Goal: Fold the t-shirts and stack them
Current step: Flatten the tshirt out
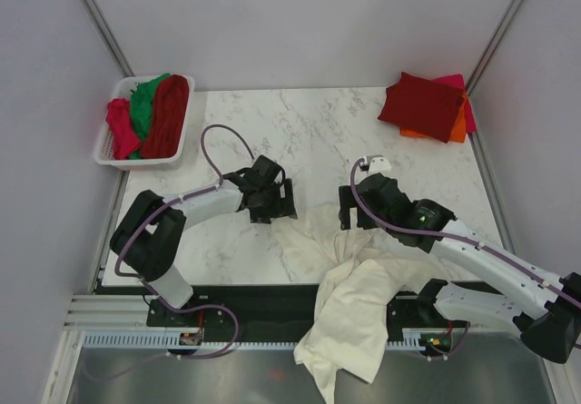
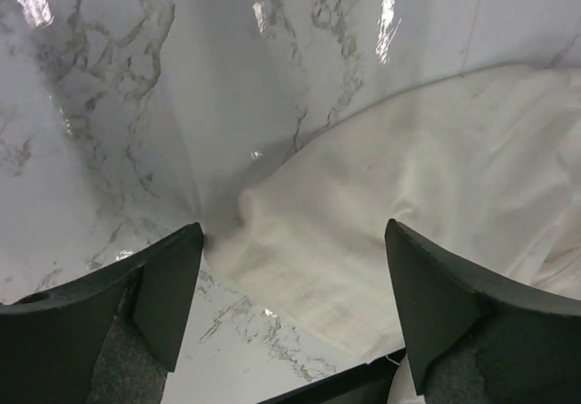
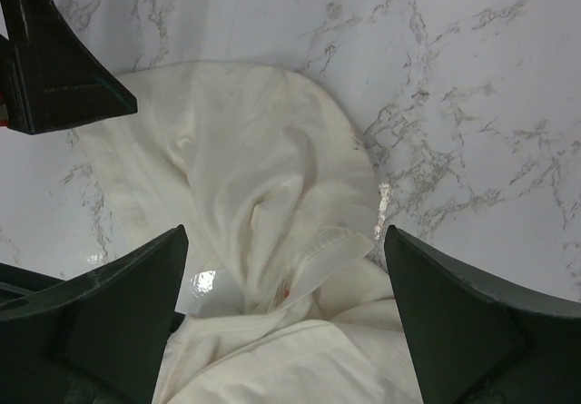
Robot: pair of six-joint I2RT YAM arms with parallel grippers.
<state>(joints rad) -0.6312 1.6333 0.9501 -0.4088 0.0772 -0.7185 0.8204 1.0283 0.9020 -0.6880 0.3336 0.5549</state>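
A crumpled cream-white t-shirt (image 1: 349,300) lies at the table's near edge and hangs down over it. My left gripper (image 1: 272,206) is open just above the shirt's left end; the left wrist view shows a flat cloth corner (image 2: 309,268) between its spread fingers. My right gripper (image 1: 349,213) is open over the shirt's upper part; the right wrist view shows the collar with its label (image 3: 313,263) between the fingers. A stack of folded t-shirts, dark red on orange and pink (image 1: 427,106), lies at the far right corner.
A white basket (image 1: 113,150) at the far left holds red and green t-shirts. The marble tabletop (image 1: 309,132) stretches between basket and stack. Grey walls close in both sides. The left gripper's finger (image 3: 54,59) shows at the top left of the right wrist view.
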